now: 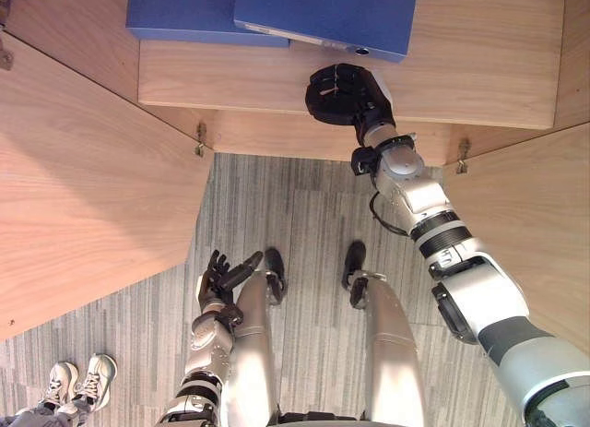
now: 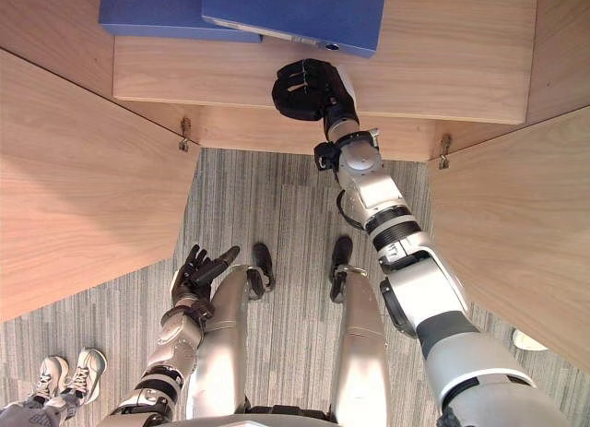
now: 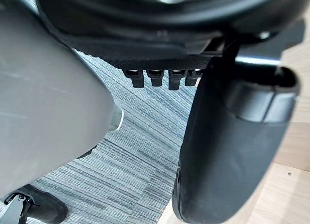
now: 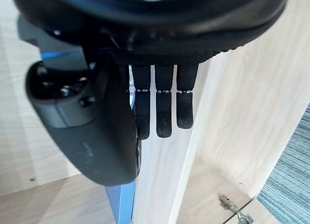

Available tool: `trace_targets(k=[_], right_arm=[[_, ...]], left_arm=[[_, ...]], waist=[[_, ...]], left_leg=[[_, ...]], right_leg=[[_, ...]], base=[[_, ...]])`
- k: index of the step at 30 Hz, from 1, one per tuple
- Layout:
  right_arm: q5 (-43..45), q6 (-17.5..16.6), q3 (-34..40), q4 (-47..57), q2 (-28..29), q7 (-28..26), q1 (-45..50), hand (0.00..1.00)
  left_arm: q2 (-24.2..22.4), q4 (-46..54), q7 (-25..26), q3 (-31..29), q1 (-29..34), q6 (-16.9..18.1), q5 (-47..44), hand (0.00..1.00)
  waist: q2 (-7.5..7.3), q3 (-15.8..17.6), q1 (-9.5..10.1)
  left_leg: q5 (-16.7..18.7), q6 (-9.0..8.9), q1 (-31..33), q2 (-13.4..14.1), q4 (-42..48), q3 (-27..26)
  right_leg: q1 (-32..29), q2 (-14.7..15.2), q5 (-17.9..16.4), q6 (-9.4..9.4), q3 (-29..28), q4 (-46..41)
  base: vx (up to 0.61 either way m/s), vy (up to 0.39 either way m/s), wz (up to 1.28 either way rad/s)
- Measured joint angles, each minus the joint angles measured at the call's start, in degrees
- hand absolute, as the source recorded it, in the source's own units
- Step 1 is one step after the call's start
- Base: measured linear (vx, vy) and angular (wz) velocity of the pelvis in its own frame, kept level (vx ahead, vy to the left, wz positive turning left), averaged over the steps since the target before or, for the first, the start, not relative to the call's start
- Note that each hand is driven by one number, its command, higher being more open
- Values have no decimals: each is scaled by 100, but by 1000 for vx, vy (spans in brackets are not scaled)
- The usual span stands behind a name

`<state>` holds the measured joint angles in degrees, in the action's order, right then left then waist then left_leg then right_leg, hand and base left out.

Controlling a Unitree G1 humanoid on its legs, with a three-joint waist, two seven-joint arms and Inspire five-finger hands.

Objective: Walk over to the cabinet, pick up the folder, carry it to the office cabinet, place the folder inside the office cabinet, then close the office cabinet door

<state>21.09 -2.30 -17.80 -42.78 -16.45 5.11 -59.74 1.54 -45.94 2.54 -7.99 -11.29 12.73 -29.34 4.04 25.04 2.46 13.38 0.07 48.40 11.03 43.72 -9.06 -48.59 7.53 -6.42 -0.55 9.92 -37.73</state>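
A blue folder [image 1: 327, 17] lies on the wooden shelf [image 1: 479, 72] inside the open office cabinet, partly over a second blue folder [image 1: 198, 12] to its left. My right hand [image 1: 341, 93] hovers at the shelf's front edge, just in front of the nearer folder, with its fingers [image 4: 163, 112] partly curled and holding nothing. In the right wrist view a blue folder edge [image 4: 121, 204] shows beside the thumb. My left hand [image 1: 221, 275] hangs low beside my body, fingers relaxed and empty.
Both cabinet doors stand wide open: the left door [image 1: 83, 187] and the right door [image 1: 544, 224], each on a metal hinge [image 1: 200, 141]. Grey striped carpet [image 1: 304, 215] lies between them. A person's shoes [image 1: 78, 381] stand at the lower left.
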Motion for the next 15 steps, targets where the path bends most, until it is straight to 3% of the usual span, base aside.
trace_targets(k=[8, 15], right_arm=[[-871, 7, 157, -46, 334, 873, -264, 0], [-1177, 54, 153, -748, 252, 1241, -1463, 0]], left_arm=[[-5, 57, 56, -18, -77, 24, -58, 100], [-61, 256, 134, 92, -104, 73, -136, 100]], waist=[[0, -2, 44], [4, 0, 118]], left_leg=[[-73, -3, 269, -28, -69, -8], [-333, -33, 480, -228, -314, 177]], right_leg=[[-305, 23, 4, 5, -2, -25], [-457, 200, 12, 28, 199, -26]], base=[[1, -5, 1], [-24, -23, 28]])
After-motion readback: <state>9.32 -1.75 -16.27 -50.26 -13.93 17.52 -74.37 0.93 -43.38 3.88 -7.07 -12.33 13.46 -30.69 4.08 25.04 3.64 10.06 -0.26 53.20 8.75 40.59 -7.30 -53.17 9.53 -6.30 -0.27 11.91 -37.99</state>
